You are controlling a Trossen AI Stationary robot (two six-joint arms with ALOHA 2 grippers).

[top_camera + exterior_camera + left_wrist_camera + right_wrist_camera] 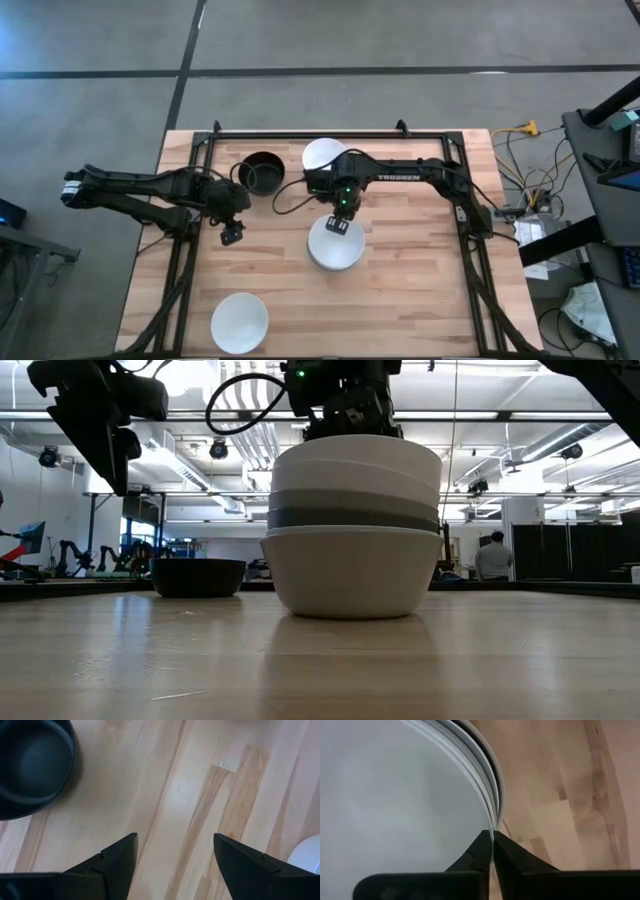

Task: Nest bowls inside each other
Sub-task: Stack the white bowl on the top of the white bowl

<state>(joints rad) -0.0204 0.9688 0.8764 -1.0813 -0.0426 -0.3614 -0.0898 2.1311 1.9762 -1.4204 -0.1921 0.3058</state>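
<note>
While its two fingers are pinched together on the thin rim of the topmost white bowl [395, 805], the right hand [493, 851] is held directly over the stack of bowls [335, 243] near the middle of the worktop [420, 290]. That top bowl is seen nested in the stack, whose layers in the low view are white and pale above, a dark grey band between, and a white bowl at the bottom, resting on the wood. Behind the stack, at the far edge of the worktop, another white bowl [324, 155] is partly covered by the right arm, and a black bowl [262, 172] is set just beside it. The left hand [175, 860] is held spread and empty above bare wood, near the black bowl and apart from the stack. A single white bowl [239, 322] is left well apart at the near edge, on the left arm's side.
</note>
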